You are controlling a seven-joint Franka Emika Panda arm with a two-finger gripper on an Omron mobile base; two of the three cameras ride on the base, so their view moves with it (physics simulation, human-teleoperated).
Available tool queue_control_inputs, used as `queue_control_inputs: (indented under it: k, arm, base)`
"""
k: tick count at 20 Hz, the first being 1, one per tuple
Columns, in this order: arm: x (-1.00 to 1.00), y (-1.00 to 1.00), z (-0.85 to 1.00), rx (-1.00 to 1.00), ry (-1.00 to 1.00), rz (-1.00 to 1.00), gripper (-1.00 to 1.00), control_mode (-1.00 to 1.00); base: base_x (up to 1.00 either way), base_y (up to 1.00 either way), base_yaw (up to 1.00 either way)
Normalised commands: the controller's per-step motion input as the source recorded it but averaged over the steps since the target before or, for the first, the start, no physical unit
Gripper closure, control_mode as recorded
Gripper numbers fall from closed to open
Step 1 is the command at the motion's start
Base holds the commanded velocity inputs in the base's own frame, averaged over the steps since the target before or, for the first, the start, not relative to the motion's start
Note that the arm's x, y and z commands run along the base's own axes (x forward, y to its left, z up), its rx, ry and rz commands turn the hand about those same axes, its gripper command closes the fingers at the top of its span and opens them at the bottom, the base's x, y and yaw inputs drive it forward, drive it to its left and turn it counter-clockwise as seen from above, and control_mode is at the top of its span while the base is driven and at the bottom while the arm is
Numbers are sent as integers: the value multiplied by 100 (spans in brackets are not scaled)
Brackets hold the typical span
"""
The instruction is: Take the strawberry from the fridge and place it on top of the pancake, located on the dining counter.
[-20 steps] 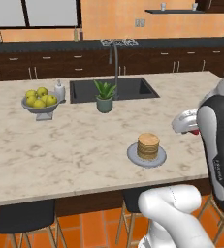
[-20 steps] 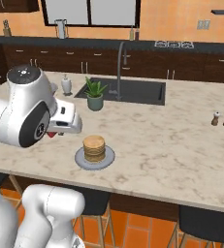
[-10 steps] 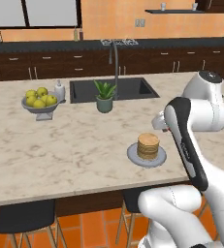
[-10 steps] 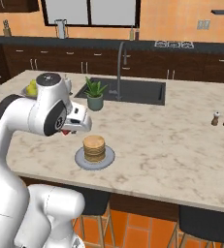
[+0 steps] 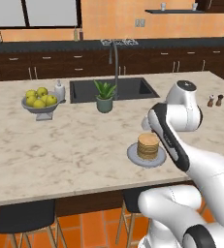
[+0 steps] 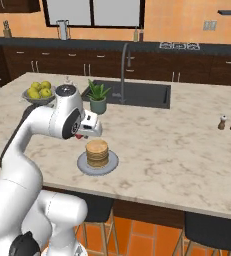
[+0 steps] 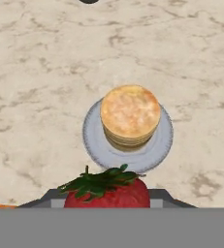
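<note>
Item: strawberry (image 7: 106,192), red, green leafy cap, clamped in the gripper (image 7: 106,203), jaws narrow around it; bottom centre of the hand view.

Item: pancake (image 7: 130,114), tan stack on a grey plate (image 7: 95,140), standing on the marbled counter (image 7: 36,87). Top face bare.

Relation: in the hand view the stack lies at 12 o'clock from the berry, a shade toward 1. In the right base view the gripper (image 6: 89,129) hangs above and at 10 o'clock of the stack, near it, apart.

Judgement: short advance toward 12 o'clock, then descent, should centre the berry.

strawberry (image 7: 107,191) lower half cut off by hand view's bottom, gripper fingertips visible on both sides of it
</note>
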Motion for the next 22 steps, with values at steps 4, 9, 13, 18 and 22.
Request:
queue_control_inputs:
  k: [4, 9, 13, 18, 22]
  arm:
    - [68, -4, -40, 0, 1, -1, 100, -100]
    - [53, -20, -35, 0, 3, 0, 100, -100]
    - [4, -28, -24, 0, 3, -1, 100, -100]
    - [14, 0, -20, 0, 0, -3, 100, -100]
    - [14, 0, -20, 0, 0, -1, 100, -100]
  base:
    - [0, 0, 0]
    - [0, 0, 0]
    - [0, 0, 0]
    - [0, 0, 0]
    - [0, 0, 0]
